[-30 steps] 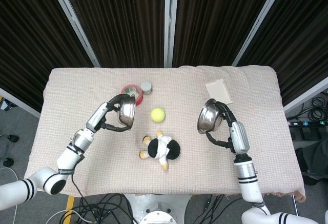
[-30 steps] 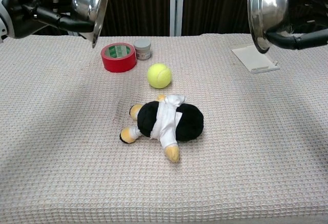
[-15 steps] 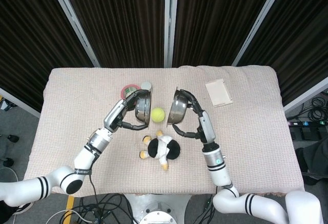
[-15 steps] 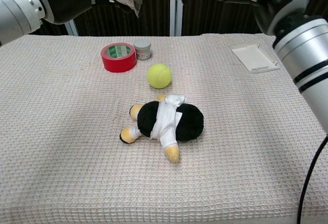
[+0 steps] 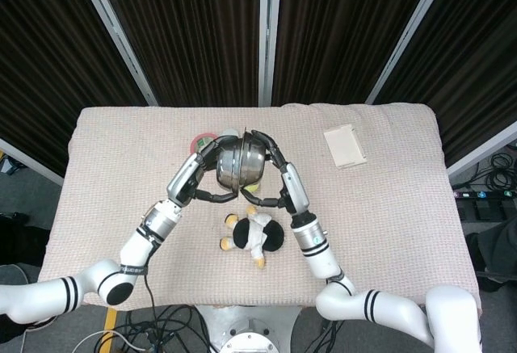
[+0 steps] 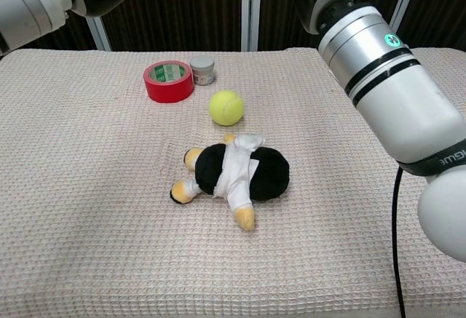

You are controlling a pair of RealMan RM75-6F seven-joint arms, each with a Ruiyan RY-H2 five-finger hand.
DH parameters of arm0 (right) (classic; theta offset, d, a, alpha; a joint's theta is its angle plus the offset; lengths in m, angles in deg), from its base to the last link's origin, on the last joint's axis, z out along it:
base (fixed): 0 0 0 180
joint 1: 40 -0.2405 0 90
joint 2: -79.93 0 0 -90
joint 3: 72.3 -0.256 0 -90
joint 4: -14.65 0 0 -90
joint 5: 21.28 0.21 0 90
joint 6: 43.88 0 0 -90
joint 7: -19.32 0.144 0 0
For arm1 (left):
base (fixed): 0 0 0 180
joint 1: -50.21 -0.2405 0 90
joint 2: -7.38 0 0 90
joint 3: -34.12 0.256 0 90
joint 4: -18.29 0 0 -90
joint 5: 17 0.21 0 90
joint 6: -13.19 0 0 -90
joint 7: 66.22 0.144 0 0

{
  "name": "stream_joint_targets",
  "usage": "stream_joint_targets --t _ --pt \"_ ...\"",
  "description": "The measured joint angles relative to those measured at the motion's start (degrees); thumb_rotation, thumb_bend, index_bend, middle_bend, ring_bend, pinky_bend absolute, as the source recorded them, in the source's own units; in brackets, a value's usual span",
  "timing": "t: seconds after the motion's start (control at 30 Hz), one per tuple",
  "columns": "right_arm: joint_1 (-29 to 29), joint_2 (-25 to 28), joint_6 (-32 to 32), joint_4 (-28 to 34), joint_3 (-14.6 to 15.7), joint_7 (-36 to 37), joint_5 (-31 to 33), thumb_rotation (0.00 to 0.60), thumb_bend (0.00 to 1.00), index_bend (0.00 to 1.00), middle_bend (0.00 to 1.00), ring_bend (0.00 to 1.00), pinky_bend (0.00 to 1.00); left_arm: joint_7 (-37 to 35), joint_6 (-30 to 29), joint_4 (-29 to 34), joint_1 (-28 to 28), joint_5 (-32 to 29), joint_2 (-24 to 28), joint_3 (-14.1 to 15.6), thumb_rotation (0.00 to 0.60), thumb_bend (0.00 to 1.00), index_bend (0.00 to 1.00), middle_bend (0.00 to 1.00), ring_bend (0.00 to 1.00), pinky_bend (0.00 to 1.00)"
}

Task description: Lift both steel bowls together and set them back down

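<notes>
Two steel bowls (image 5: 240, 163) hang pressed together above the middle of the bench (image 5: 420, 208), their rims meeting so they look like one round shell in the head view. The left hand (image 5: 212, 153) holds the left bowl from its left side, and the right hand (image 5: 271, 157) holds the right bowl from its right side, fingers hooked over the rims as far as the view allows. Under them, partly hidden, lies a yellow tennis ball (image 6: 226, 107). Nearer the robot rests a black and white plush toy (image 6: 231, 173). Red tape roll (image 6: 168, 81) and small grey jar (image 6: 202, 70) sit behind; a white card (image 5: 345, 144) lies well apart at the right.
</notes>
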Motion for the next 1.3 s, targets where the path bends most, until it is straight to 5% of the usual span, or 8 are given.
stream_joint_targets --t 0.27,0.6,0.87,1.07,1.3 --pt "3.6 3.7 -3.0 2.9 0.7 2.4 0.6 0.6 0.26 0.28 0.32 0.24 0.36 -2.6 -0.3 -1.8 -0.7 -0.7 1.0 -0.2 0.6 0.13 0.39 0.35 0.31 0.49" --pt "-2.4 0.1 2.5 0.0 0.4 2.9 0.6 0.6 0.25 0.28 0.31 0.24 0.36 -4.0 1.1 -1.5 1.2 1.4 0.7 0.0 0.6 0.13 0.39 0.35 0.31 0.49" --pt "2.1 3.3 -3.2 1.5 1.7 0.7 0.1 0.6 0.26 0.28 0.31 0.24 0.36 -3.0 -0.6 -2.5 -1.6 0.4 3.1 1.3 0.6 0.13 0.39 0.35 0.31 0.49" --pt "8.5 11.2 -4.9 4.7 6.0 -6.0 0.8 0.6 0.25 0.28 0.3 0.24 0.36 3.1 0.3 -6.8 -3.1 -0.8 4.7 4.0 0.6 0.13 0.39 0.35 0.31 0.49" --pt "14.6 23.7 -1.1 12.7 14.0 -20.8 3.7 0.6 0.26 0.28 0.28 0.19 0.32 20.5 3.0 -13.4 -4.5 -1.9 6.7 8.4 0.6 0.14 0.38 0.35 0.31 0.49"
